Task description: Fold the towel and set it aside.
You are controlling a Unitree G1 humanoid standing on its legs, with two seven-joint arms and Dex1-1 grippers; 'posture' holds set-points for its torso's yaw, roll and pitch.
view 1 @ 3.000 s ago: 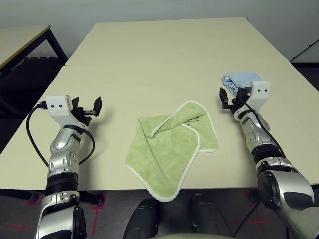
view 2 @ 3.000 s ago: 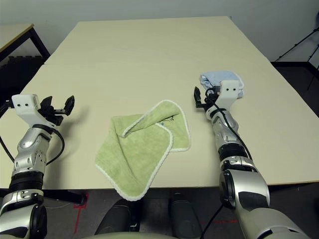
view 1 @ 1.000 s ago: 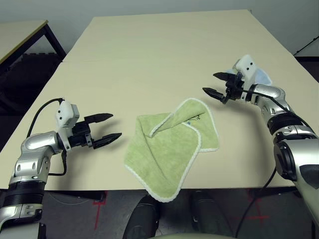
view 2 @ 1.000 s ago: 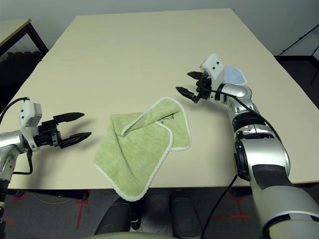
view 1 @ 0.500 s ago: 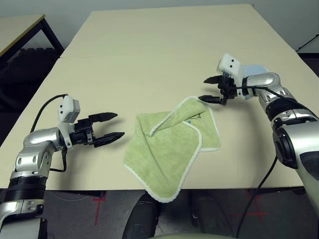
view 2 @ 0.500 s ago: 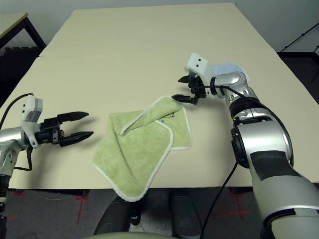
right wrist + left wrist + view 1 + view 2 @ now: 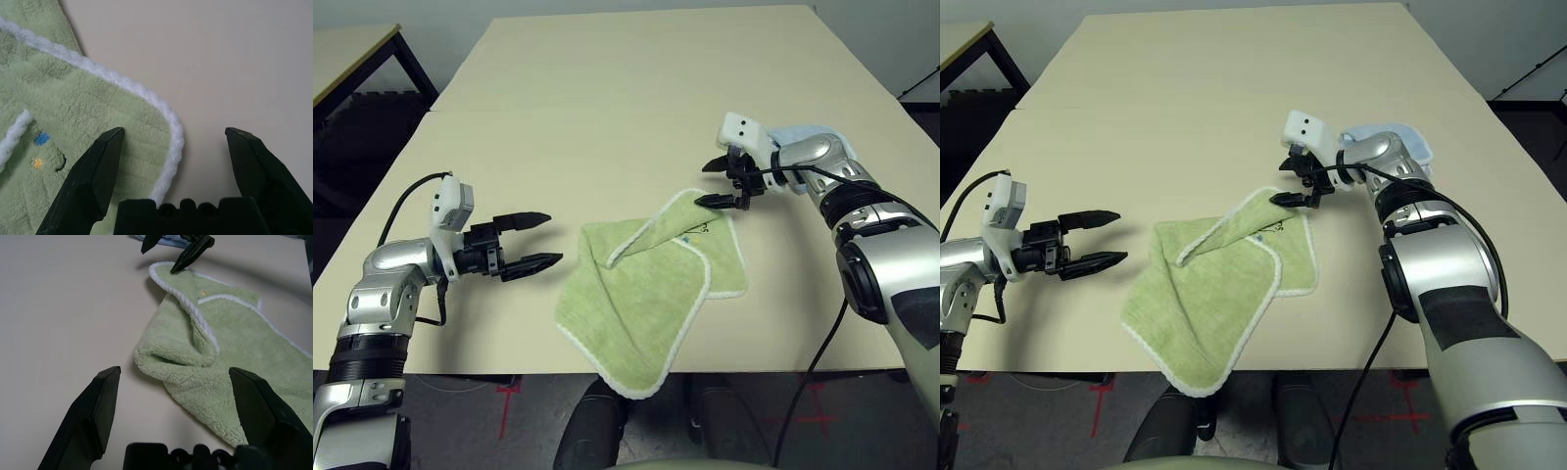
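my left gripper (image 7: pixel 540 239) hangs low over the table (image 7: pixel 607 108), off to the left of the towel (image 7: pixel 651 289), its two black fingers spread wide and pointing toward the cloth with bare tabletop beneath them. nothing sits between those fingers. in my left wrist view the rumpled near fold of the towel lies ahead of the open tips, apart from them.

the towel itself lies near the front edge of the table, in the middle, light green with a white stitched border. it is loosely bunched: one flap is turned up and over across its centre, and a small printed mark shows close to the far right corner.

my right gripper (image 7: pixel 717 184) is at that far right corner, tilted downward, fingers apart. the lower fingertip is right at the white edge; i cannot tell whether it touches. in my right wrist view the curved corner hem lies between the open fingers, unpinched.

behind my right wrist, a light blue cloth (image 7: pixel 808 134) rests on the table.
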